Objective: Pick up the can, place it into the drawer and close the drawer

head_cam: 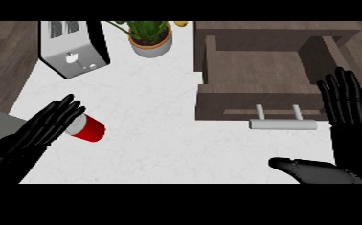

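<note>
On the white tabletop (163,123), toward its left side, the red can (89,128) is standing upright, its pale top near the left hand (44,126). That hand is reaching in from the lower left with its fingers (65,108) nearly straight and touching the can, not curling round it. At the right, the wooden drawer (258,71) is standing pulled open, its grey handle (281,122) facing the robot, well apart from the can. The right hand (343,104) is showing at the right edge beside the drawer, fingers up and spread, holding nothing. A toaster (73,49) and a potted plant (150,38) are sitting along the far edge.
</note>
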Available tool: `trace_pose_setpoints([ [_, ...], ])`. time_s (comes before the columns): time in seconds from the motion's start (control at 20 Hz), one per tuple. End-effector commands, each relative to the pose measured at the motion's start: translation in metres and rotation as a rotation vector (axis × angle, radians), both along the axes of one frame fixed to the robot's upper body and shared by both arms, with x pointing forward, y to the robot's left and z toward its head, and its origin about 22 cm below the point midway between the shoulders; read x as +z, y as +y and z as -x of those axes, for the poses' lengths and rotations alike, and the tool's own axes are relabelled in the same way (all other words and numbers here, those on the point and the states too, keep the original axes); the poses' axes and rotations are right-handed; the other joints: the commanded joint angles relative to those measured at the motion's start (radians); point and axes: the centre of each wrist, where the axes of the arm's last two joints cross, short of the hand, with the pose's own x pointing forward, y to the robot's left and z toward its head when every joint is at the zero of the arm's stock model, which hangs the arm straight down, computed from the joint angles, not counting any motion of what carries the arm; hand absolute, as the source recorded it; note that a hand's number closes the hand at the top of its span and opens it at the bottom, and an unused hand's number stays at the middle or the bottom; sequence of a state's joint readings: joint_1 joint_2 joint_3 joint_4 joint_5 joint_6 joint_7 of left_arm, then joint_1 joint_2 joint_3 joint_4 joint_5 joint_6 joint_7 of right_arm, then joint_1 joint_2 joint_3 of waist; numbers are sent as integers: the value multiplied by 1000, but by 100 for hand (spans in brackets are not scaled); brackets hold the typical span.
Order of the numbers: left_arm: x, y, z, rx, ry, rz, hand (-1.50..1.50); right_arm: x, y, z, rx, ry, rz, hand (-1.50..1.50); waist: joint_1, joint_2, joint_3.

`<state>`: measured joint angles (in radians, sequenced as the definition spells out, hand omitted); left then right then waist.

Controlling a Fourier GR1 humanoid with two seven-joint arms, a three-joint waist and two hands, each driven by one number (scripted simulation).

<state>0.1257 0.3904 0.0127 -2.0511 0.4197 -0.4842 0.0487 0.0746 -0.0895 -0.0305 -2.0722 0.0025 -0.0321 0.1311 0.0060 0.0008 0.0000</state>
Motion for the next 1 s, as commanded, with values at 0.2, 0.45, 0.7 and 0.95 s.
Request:
trace_pose_setpoints([
  [0.2, 20, 76, 6, -66, 76, -55, -150, 8, -11, 20, -30, 73, -14, -150, -5, -2, 0],
  [0.45, 20, 96, 1, -33, 125, -12, -150, -14, -18, 27, -5, 91, 0, -150, -8, -2, 0],
  [0.7, -3, 103, 9, -2, 158, -23, -150, -27, -35, 14, -44, 100, 13, -150, -3, -1, 0],
  [0.95, -19, 84, 4, 10, 179, -29, -150, -14, -32, 41, -34, 80, 8, -150, -6, -2, 0],
])
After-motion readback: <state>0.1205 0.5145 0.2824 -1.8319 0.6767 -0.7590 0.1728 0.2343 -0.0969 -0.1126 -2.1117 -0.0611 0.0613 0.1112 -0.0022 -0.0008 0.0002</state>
